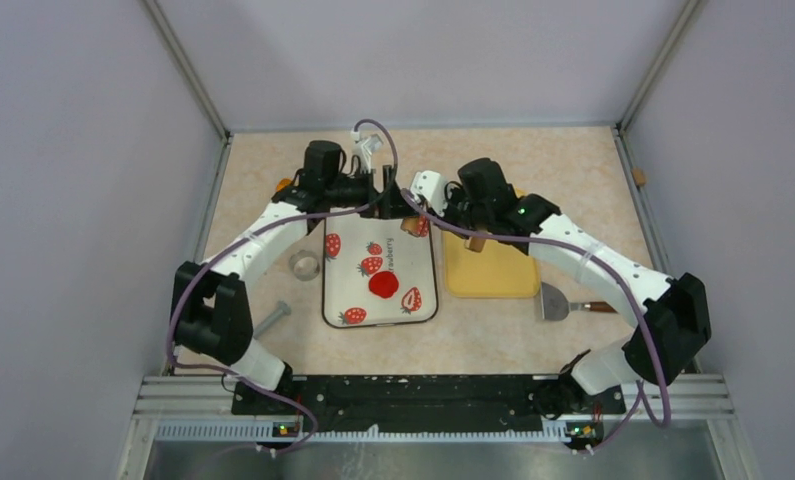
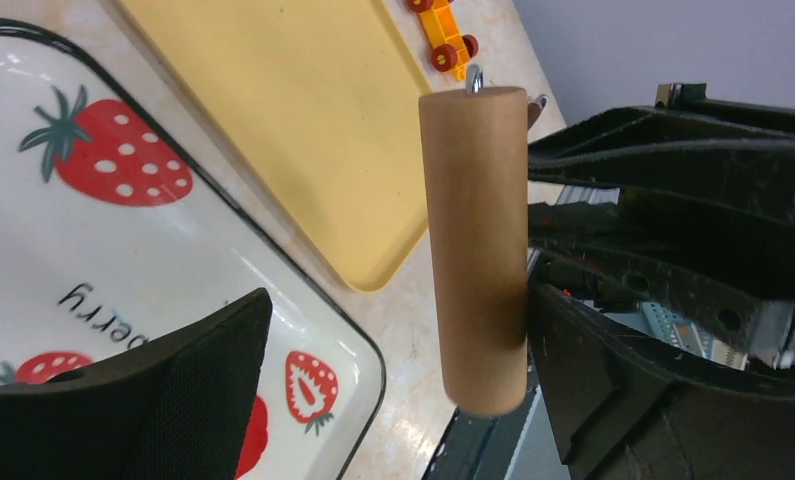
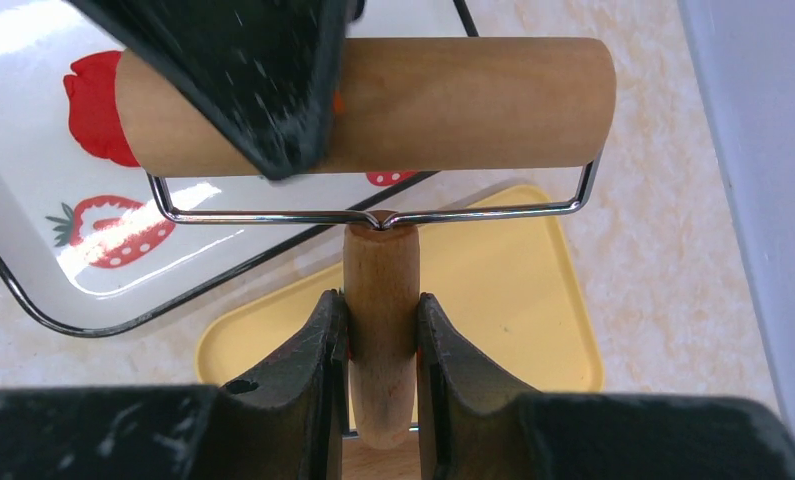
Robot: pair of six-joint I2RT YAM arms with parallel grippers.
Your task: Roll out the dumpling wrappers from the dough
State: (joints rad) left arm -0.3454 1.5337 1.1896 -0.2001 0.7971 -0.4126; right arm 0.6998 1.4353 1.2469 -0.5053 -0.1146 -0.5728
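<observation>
The right fingers (image 3: 328, 340) grip the roller (image 3: 453, 100) handle, and the left fingers (image 2: 193, 380) are open around its drum. No dough is visible on either tray (image 1: 343, 288). No wrappers are visible, so I judge most rolling remains.

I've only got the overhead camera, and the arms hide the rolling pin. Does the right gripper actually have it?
Observer: Yes. The right gripper is shut on the rolling pin, gripping its handle.
Operator: And the left one?
Observer: The left gripper is open. The pin's barrel sits between its fingers, against one only.
Operator: Anything hidden under the arms?
Observer: An orange toy with red wheels lies just off the right side of the yellow tray.
</observation>
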